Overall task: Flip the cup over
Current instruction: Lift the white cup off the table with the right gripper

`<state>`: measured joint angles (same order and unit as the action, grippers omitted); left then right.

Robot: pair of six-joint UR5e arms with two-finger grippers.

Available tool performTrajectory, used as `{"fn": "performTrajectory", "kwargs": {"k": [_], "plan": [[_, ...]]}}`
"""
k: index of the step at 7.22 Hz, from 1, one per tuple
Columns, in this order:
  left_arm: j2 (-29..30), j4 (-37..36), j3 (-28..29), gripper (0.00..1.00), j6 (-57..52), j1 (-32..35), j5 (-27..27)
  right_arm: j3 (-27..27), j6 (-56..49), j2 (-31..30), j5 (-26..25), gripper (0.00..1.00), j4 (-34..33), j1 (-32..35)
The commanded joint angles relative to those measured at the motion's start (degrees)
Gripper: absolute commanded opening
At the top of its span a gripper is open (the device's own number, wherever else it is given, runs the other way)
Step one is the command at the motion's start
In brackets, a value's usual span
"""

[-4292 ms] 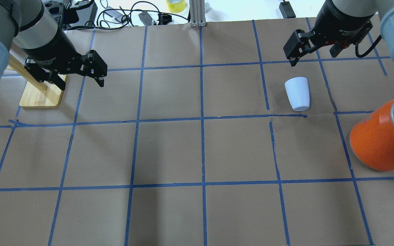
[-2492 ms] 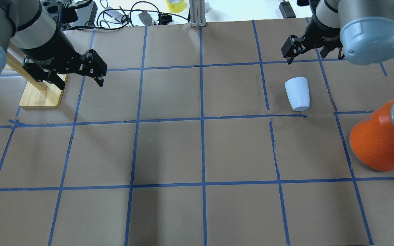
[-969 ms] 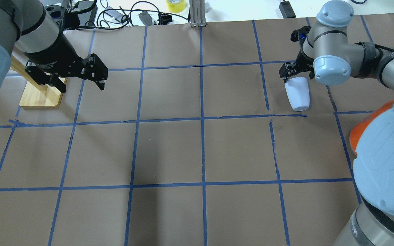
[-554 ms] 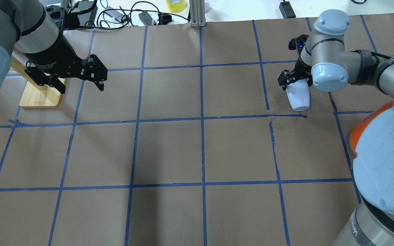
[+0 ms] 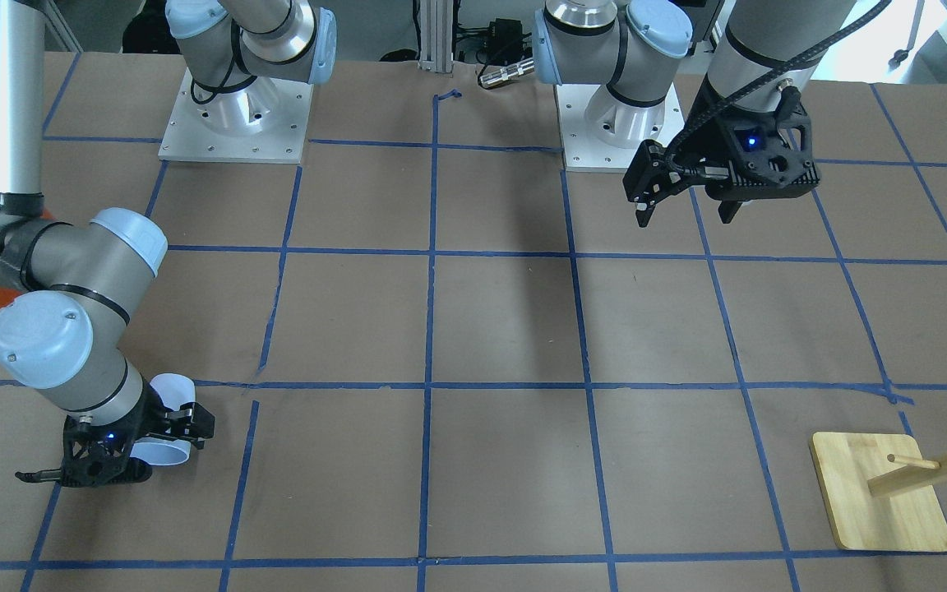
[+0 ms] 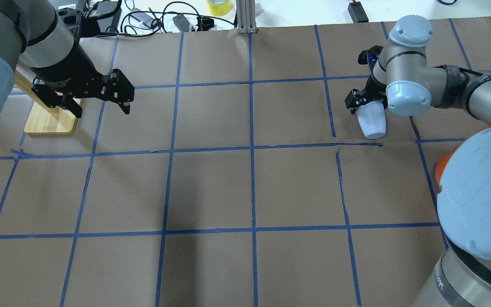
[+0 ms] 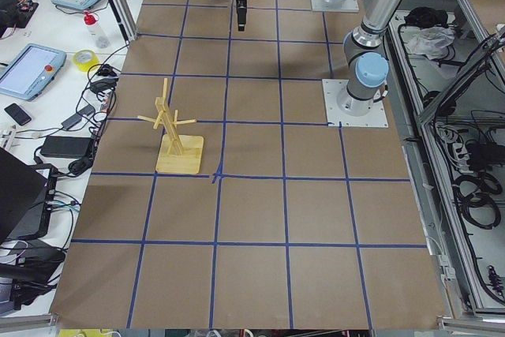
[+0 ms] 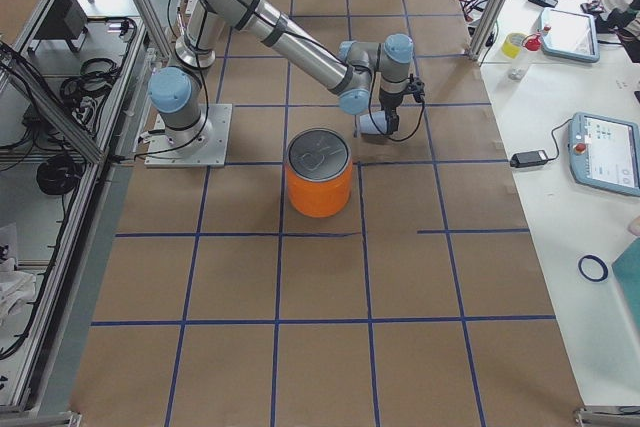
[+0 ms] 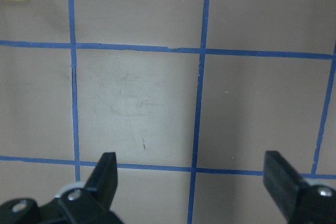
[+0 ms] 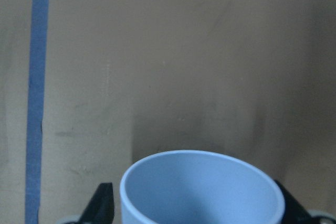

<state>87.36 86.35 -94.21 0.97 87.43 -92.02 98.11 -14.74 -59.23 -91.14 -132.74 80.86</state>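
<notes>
The cup [image 6: 372, 123], a small pale lavender-blue tumbler, lies on its side on the brown paper at the right. Its narrow base points toward the robot. It also shows in the front view [image 5: 173, 386] and the exterior right view [image 8: 370, 124]. My right gripper [image 6: 367, 105] is low at the cup's wide mouth end, open, with one finger on each side of the rim. In the right wrist view the cup's open mouth [image 10: 202, 190] sits between the fingers [image 10: 103, 203]. My left gripper [image 6: 99, 107] hangs open and empty above the table at the far left, also seen from the front [image 5: 683, 215].
A large orange can [image 8: 319, 175] with a silver lid stands near the cup on the robot's side, mostly hidden behind my right arm in the overhead view [image 6: 441, 170]. A wooden rack on a board [image 6: 51, 121] stands beside my left gripper. Cables and tape lie beyond the table's far edge.
My right gripper came down and toward the cup, and now straddles its mouth end. The cup has not moved. The left arm has barely moved.
</notes>
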Motion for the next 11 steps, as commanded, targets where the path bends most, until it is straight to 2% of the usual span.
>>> {"fn": "performTrajectory", "kwargs": {"k": [1, 2, 4, 5, 6, 8, 10, 11], "plan": [[0.0, 0.0, 0.1, 1.0, 0.0, -0.1, 0.0, 0.8, 0.0, 0.2, -0.4, 1.0, -0.7, 0.0], [0.0, -0.1, 0.1, 1.0, 0.1, -0.1, 0.0, 0.9, 0.0, 0.2, -0.2, 0.99, -1.3, 0.0], [0.0, -0.7, 0.2, 1.0, 0.1, -0.2, 0.0, 0.9, -0.1, 0.2, -0.4, 0.66, -1.1, 0.0], [0.0, -0.7, 0.2, 1.0, 0.0, -0.2, 0.0, 0.9, -0.1, 0.2, -0.4, 0.44, -1.1, 0.0], [0.0, -0.9, 0.3, 1.0, 0.0, -0.2, 0.0, 0.8, -0.1, 0.0, -0.4, 0.33, -1.2, 0.0], [0.0, -1.2, 0.7, 1.0, -0.2, -0.2, 0.0, 0.3, -2.2, -1.6, 0.3, 0.19, -1.2, 1.0], [0.1, -1.7, 0.8, 1.0, -0.3, -0.9, 0.0, 0.2, -4.8, -5.3, 2.0, 0.13, 0.2, 3.1], [0.0, -1.7, 0.8, 1.0, -0.3, -2.0, 0.0, 0.1, -5.8, -5.5, 1.8, 0.07, 0.0, 6.4]]}}
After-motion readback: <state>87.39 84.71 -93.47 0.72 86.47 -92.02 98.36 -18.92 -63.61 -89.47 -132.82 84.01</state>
